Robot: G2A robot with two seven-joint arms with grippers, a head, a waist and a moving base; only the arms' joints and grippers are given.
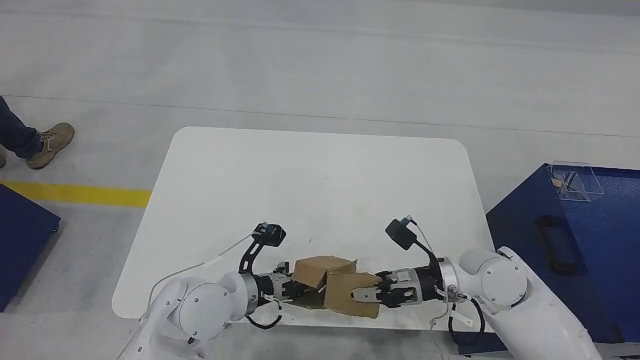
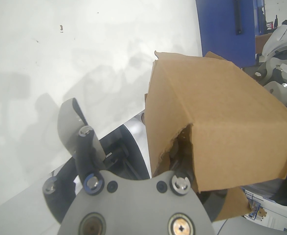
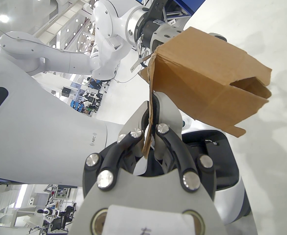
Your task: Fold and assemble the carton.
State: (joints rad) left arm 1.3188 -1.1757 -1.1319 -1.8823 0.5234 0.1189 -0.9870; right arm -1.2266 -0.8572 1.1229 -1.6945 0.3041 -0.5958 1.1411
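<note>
Carton [image 1: 335, 282], light thin cardboard that bends and tears easily, hangs over the near edge of the table [image 1: 300, 170] between both arms; flap edges look like the best hold. The right gripper [image 3: 152, 110] pinches one flap tight. The left gripper [image 1: 298, 287] is spread wide, with one finger [image 2: 72, 121] bare and the other hidden under the carton.

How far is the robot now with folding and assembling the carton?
Done: the carton already has a box shape and is held over the near edge of the table. In hand: the right gripper is shut on one flap; the left gripper is open, one finger hidden behind the carton wall. Left: the end facing the right wrist view is open, its flaps unfolded, so closing remains.
</note>
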